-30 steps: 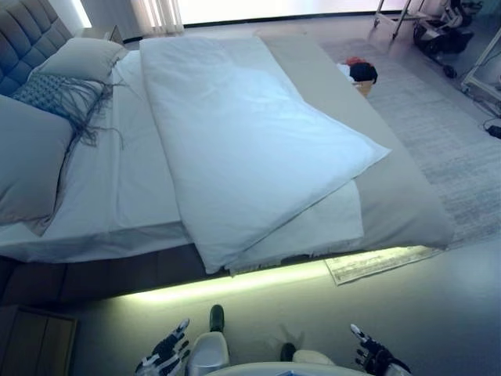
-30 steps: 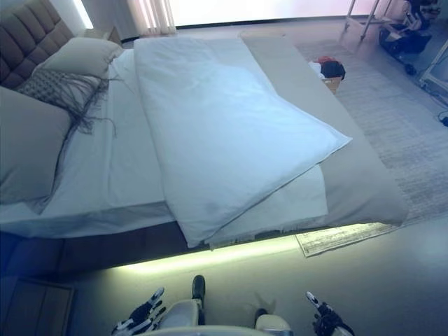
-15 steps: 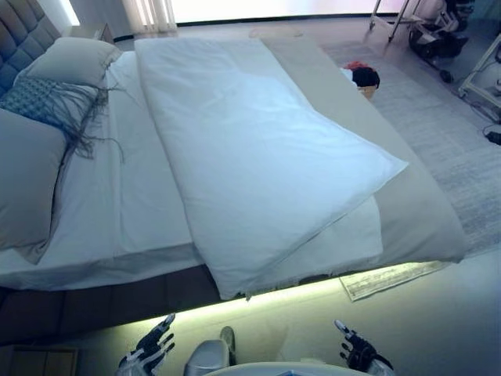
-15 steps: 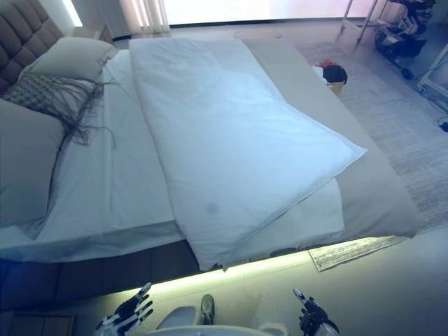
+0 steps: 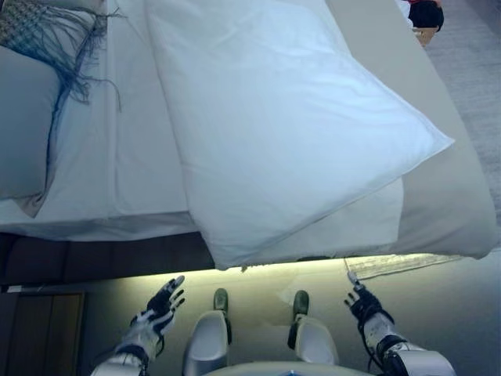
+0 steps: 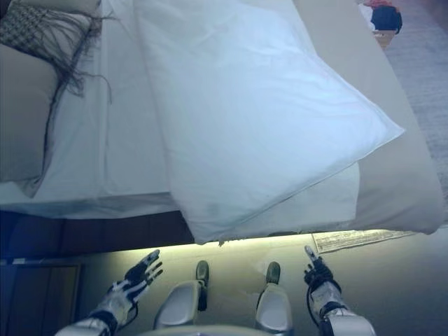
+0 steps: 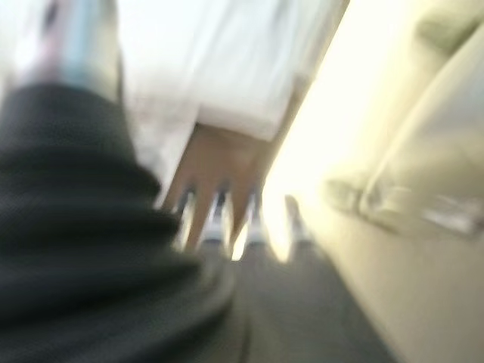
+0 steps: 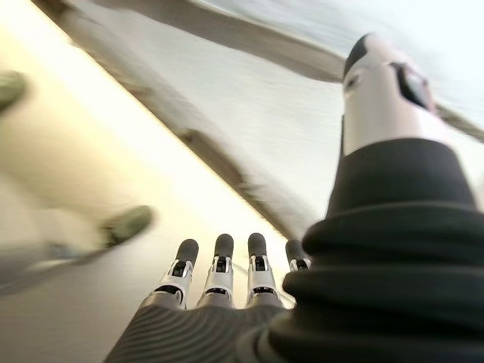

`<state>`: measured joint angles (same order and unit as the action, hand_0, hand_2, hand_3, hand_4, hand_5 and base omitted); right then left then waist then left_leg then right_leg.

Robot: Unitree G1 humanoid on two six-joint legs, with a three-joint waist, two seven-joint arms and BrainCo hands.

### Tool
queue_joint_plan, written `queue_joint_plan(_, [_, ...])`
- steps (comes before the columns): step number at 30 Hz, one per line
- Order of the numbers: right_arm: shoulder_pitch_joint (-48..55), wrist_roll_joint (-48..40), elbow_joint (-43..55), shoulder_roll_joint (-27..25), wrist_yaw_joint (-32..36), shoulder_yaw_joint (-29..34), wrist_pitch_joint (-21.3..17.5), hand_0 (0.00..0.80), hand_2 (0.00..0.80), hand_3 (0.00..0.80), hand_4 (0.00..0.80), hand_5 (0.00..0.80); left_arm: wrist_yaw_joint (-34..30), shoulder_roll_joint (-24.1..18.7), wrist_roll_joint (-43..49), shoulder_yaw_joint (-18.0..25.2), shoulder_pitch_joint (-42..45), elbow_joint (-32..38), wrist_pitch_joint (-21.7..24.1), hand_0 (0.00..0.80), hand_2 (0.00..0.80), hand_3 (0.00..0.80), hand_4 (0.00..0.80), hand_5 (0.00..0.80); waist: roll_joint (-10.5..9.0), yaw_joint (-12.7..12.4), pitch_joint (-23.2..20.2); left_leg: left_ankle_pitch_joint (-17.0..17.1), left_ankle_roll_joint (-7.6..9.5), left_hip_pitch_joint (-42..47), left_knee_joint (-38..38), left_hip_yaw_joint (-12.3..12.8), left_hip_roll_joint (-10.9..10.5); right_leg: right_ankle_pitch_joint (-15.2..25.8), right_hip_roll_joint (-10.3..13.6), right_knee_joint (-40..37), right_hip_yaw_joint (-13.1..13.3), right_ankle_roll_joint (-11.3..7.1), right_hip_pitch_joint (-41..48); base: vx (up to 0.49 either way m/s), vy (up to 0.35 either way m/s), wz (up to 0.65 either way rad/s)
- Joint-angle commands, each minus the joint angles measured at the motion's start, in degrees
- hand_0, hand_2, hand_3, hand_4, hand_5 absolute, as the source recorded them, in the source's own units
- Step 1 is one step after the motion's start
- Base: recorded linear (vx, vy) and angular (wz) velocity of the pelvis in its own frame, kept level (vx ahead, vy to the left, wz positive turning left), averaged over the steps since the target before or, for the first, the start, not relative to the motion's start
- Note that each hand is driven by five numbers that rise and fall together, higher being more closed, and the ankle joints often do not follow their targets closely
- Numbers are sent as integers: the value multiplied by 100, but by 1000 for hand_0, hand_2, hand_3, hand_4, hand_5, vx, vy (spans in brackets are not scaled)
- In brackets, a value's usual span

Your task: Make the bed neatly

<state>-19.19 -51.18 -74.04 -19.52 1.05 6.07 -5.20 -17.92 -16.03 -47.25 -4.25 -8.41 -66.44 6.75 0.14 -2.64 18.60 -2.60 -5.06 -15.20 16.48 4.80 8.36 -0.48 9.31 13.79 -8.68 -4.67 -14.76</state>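
Camera moved closer | duvet [image 5: 274,117] lies askew (long axis diagonal) | both robot hands [image 5: 160,301] [image 5: 362,301] spread, empty

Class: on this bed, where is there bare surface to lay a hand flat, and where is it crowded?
Free: the flat sheet strip between the pillows and the folded duvet, and the beige cover beyond the duvet's corner. Crowded: the head end, with the grey pillow and fringed cushion.

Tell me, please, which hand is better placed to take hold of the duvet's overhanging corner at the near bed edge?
Probably the left hand: open, it sits nearer the white duvet's corner hanging over the near edge. The right hand, also open, lies farther along, under the beige bedspread.
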Motion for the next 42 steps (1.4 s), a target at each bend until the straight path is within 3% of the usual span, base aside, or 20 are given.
queue_joint_plan(1, [-210, -656, 72, -446, -216, 297, 117, 0, 0, 0, 0, 0, -240, -125, -467, 20, -227, 307, 252, 0, 0, 0, 0, 0, -149, -140, 276, -208, 119, -295, 797, -51, 55, 126, 507, 631, 78, -172, -268, 42, -186, 17])
queue_joint_plan(11, [-1536, -915, 268, -1657, -405, 202, 447, 0, 0, 0, 0, 0, -291, -320, -1485, -409, -242, 1876, 120, 0, 0, 0, 0, 0, 159, -287, 922, -392, 75, -1519, 1653, -486, -64, -356, 574, 2088, 87, -3, -1727, -10, -140, 13])
queue_joint_plan(16, [-2180, -148, 348, -2198, -158, -259, 760, 0, 0, 0, 0, 0, -130, -434, -1852, -658, -331, 2638, 333, 0, 0, 0, 0, 0, 370, -240, 1119, -412, 94, -2201, 1986, -516, -122, -362, 541, 2429, 233, 43, -2409, -5, -30, -5])
queue_joint_plan(21, [-2647, -271, 506, -2618, 140, -655, 958, 0, 0, 0, 0, 0, 63, -695, -2299, -972, -270, 3549, 454, 0, 0, 0, 0, 0, 545, -248, 1119, -318, 152, -3029, 2107, -574, -176, -303, 505, 2655, 337, 69, -3277, -11, -41, -2])
queue_joint_plan(28, [-3232, -324, 745, -3074, 410, -986, 1225, 0, 0, 0, 0, 0, 230, -898, -2513, -1149, -6, 4145, 445, 0, 0, 0, 0, 0, 669, -315, 1119, -284, 231, -3756, 2408, -709, -218, -453, 421, 3173, 429, 175, -3993, 31, -57, 0])
queue_joint_plan(29, [-3279, -297, 754, -3133, 447, -1036, 1268, 0, 0, 0, 0, 0, 241, -929, -2563, -1153, 66, 4204, 443, 0, 0, 0, 0, 0, 692, -320, 1119, -437, 204, -3715, 2477, -737, -215, -623, 403, 3289, 474, 135, -3967, 127, -48, -5])
queue_joint_plan(42, [-4335, -366, 1059, -3634, 610, -1562, 1503, 0, 0, 0, 0, 0, 64, -1166, -2851, -1061, 607, 4845, 574, 0, 0, 0, 0, 0, 817, -541, 1119, -42, 157, -4197, 2232, -953, -271, -683, 329, 3524, 430, 267, -4523, 53, -42, 7])
